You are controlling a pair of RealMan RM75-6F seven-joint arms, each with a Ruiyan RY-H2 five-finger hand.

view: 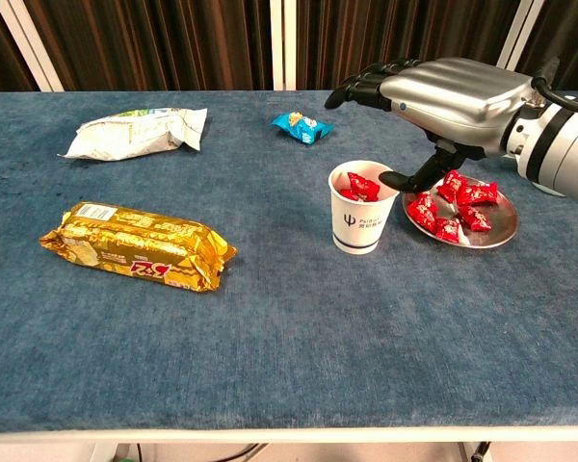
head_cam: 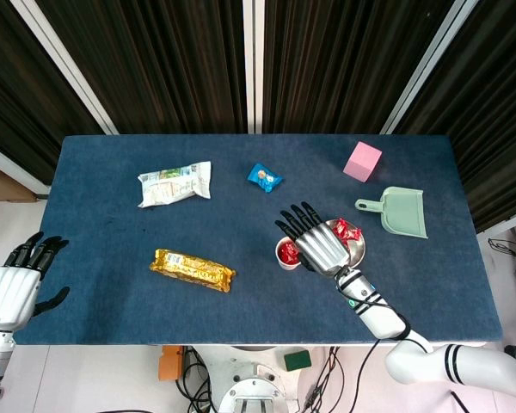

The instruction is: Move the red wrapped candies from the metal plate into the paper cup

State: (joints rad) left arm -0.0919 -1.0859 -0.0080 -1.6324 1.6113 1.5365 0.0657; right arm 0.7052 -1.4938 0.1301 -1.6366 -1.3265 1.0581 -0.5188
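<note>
Light: bright, even, from overhead in both views.
Shadows: soft and short, lying close under the paper cup (view: 363, 220) and right hand (view: 443, 91).
Glare: mild sheen on the metal plate (view: 502, 229) and gold snack pack (view: 135, 245).
Focus: sharp throughout; curtains at 12 o'clock stay dark.
Distortion: tabletop (head_cam: 112, 301) edges bow slightly in the head view.

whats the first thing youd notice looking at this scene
The silver right hand hovers with its fingers spread above the paper cup, which holds red candies. Just right of the cup, more red candies lie on the metal plate. At front left of the blue table lies a shiny gold snack pack.
</note>
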